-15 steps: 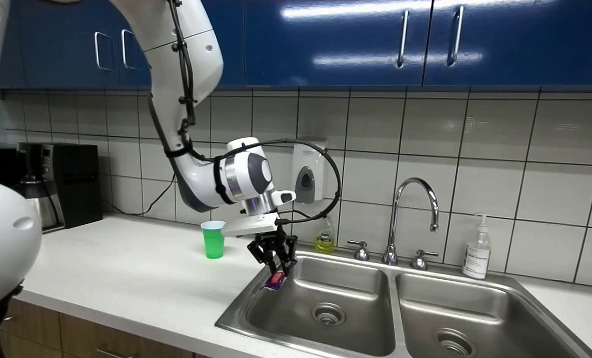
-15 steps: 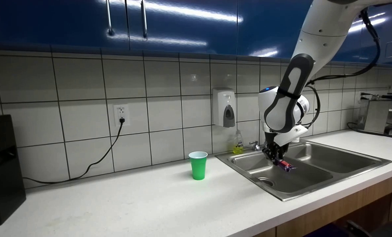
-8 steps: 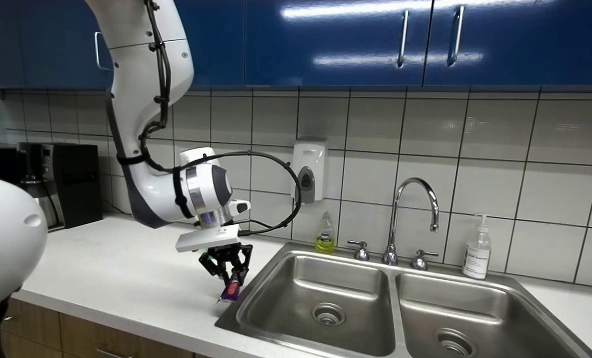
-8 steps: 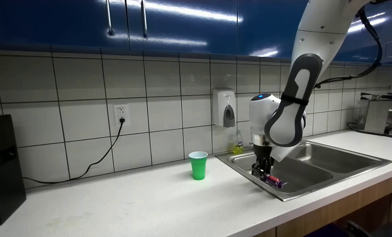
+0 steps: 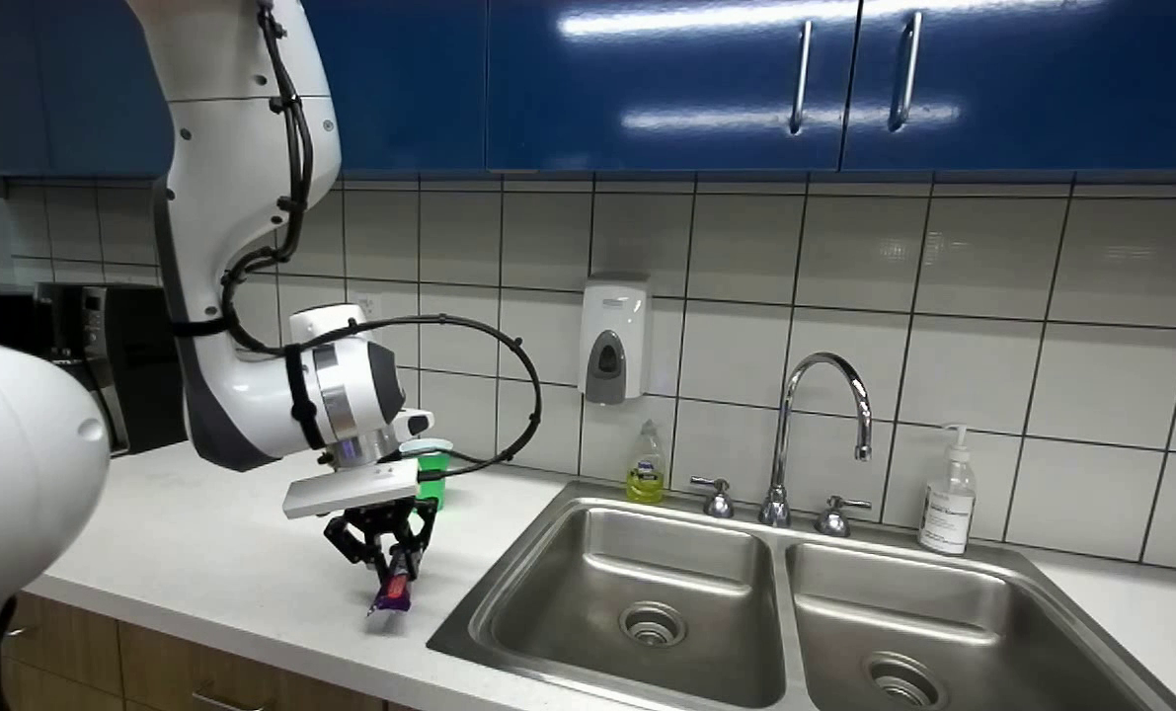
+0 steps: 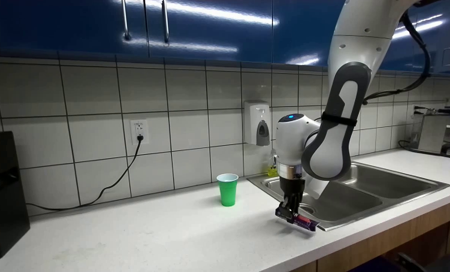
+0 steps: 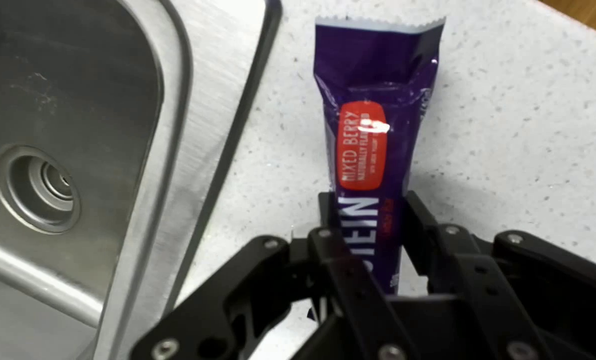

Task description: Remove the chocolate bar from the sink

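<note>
The chocolate bar is a dark purple packet with a red label. It shows in both exterior views [image 5: 392, 592] [image 6: 306, 223] and large in the wrist view [image 7: 373, 75]. My gripper [image 5: 398, 565] is shut on its sides, with one end sticking out past the fingers; the other end is hidden behind the gripper in the wrist view [image 7: 368, 212]. The bar hangs just above the white counter, beside the sink, with a shadow close below. The steel double sink [image 5: 627, 543] lies beside it; its rim shows at the left in the wrist view [image 7: 202, 115].
A green cup [image 6: 228, 192] stands on the counter [image 6: 153, 234] behind the gripper. A yellow soap bottle [image 5: 645, 476], chrome faucet [image 5: 783, 444] and pump bottle [image 5: 947, 509] line the sink's back. A black machine [image 6: 3, 196] stands at the counter's end. Blue cabinets [image 5: 666, 89] hang above.
My gripper has carried the bar from above the sink basin, across the rim, to above the counter beside it. It has also come lower. The cup and sink have not moved.
</note>
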